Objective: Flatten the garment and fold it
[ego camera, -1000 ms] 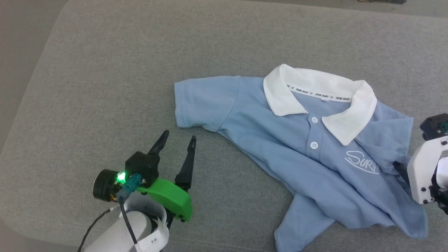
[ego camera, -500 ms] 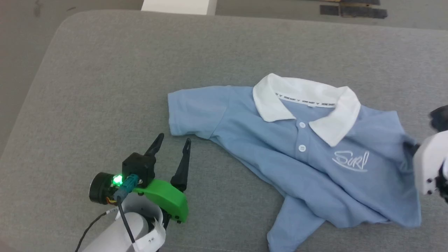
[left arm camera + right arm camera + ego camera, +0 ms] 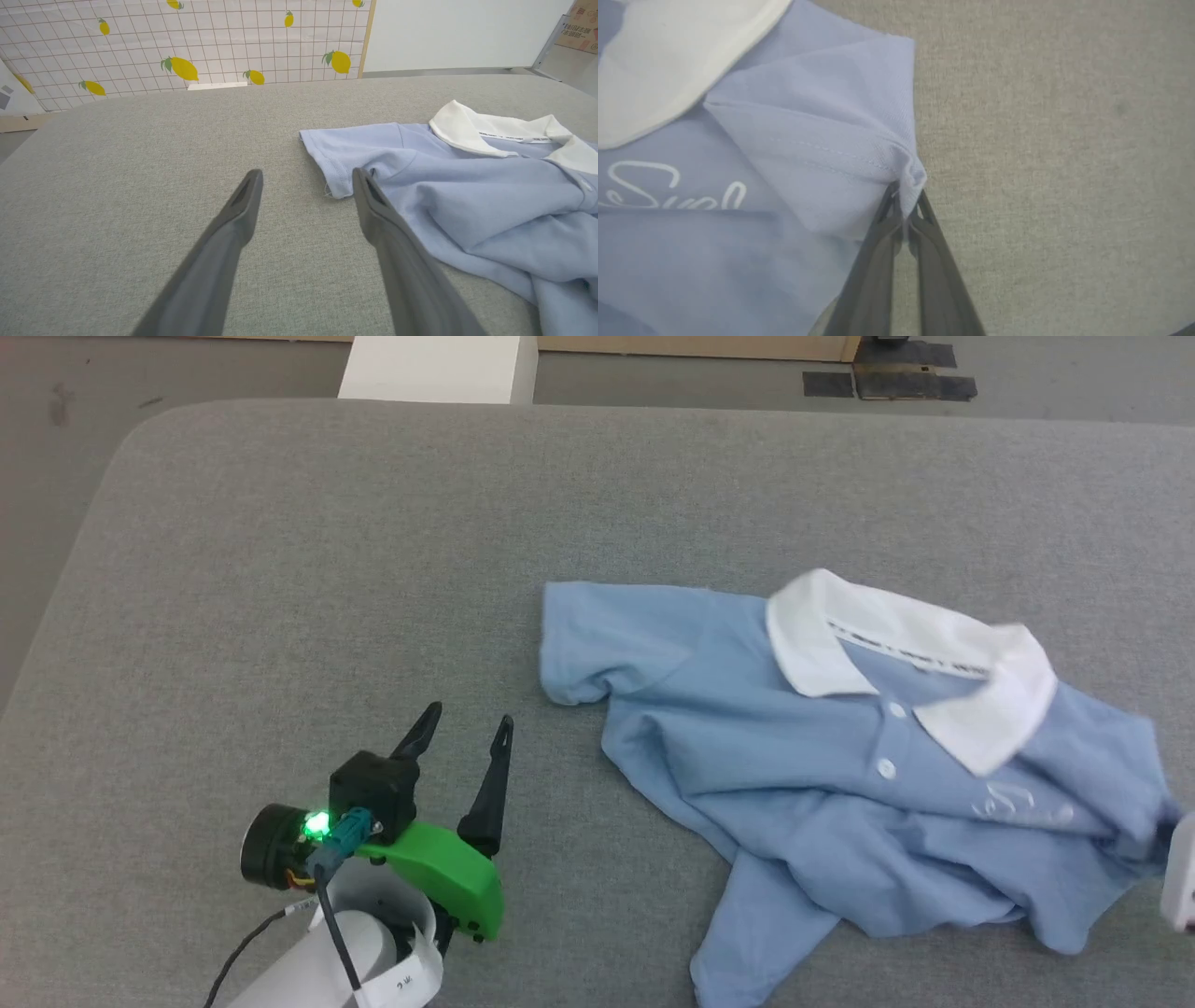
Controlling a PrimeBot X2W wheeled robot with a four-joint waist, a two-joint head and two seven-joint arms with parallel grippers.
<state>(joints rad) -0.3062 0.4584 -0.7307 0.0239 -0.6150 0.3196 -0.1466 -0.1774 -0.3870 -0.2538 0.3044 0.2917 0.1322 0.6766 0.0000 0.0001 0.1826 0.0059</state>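
blue garment (image 3: 794, 784) lies wrinkled, not yet flat or folded. right gripper (image 3: 903, 201) pinches its edge; left gripper (image 3: 469, 717) stands open.

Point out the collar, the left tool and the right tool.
collar (image 3: 810, 642), head view, left flap.
left tool (image 3: 470, 714), head view, between open fingertips.
right tool (image 3: 905, 196), right wrist view, between shut fingertips.
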